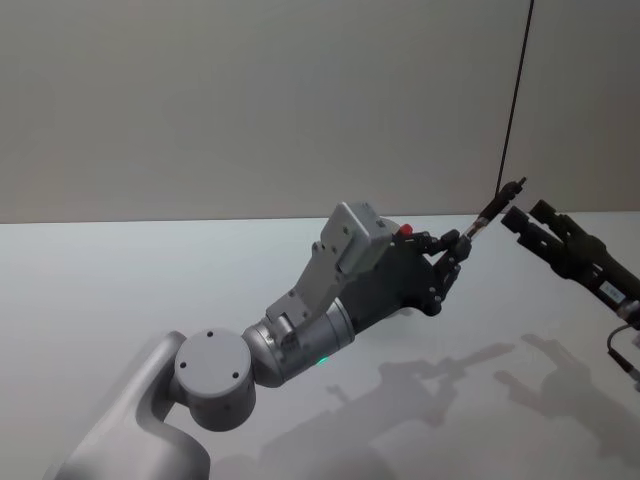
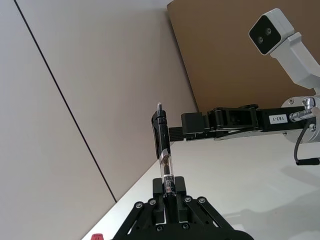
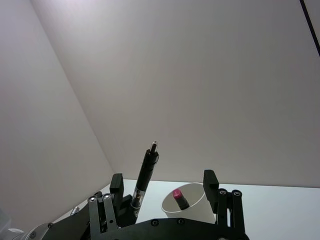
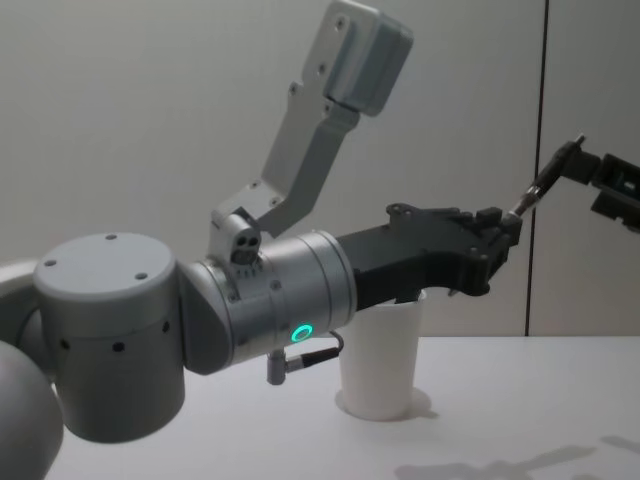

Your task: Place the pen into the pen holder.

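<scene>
Head: left gripper [image 1: 452, 250] pinches pen [image 1: 488, 212] by lower end, pen slanting up toward right gripper [image 1: 525, 214].
Right wrist: right fingers spread wide either side of pen — pen holder [image 3: 192, 201] beyond.
Chest: pen holder upright on table [image 4: 520, 420], under left arm.

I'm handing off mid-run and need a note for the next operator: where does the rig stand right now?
Left gripper: shut on the lower end of the pen, held up off the table.
Right gripper: open, by the pen's upper end.
Pen holder: upright on the table, a pink-tipped item inside.
Done: pen in hand, off the table.
Left: get it into the holder.
</scene>
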Motion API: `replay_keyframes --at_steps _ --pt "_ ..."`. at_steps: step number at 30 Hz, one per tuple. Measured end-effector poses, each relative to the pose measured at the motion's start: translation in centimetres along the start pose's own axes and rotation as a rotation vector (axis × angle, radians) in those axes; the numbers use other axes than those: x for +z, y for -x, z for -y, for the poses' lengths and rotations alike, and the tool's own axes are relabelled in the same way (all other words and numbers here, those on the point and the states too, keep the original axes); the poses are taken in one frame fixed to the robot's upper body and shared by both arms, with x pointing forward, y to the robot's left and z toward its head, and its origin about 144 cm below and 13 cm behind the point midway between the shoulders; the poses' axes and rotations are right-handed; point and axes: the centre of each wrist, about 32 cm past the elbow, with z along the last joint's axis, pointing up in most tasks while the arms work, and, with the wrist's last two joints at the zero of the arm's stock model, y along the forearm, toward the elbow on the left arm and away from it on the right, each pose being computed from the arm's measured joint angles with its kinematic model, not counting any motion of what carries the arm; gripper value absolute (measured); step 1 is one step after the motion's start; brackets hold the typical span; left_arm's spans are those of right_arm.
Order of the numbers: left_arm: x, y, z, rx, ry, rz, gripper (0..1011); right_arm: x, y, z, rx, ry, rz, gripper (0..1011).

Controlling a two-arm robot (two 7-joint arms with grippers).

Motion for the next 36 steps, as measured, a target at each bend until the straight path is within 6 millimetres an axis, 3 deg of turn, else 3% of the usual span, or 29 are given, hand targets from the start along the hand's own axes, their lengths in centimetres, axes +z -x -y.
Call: replay_keyframes --at_steps 36 --pt "0.00 0.00 0.00 0.000 0.000 0.000 139 -0.21 -0.21 -0.84 0.010 0.013 -0.008 1002"
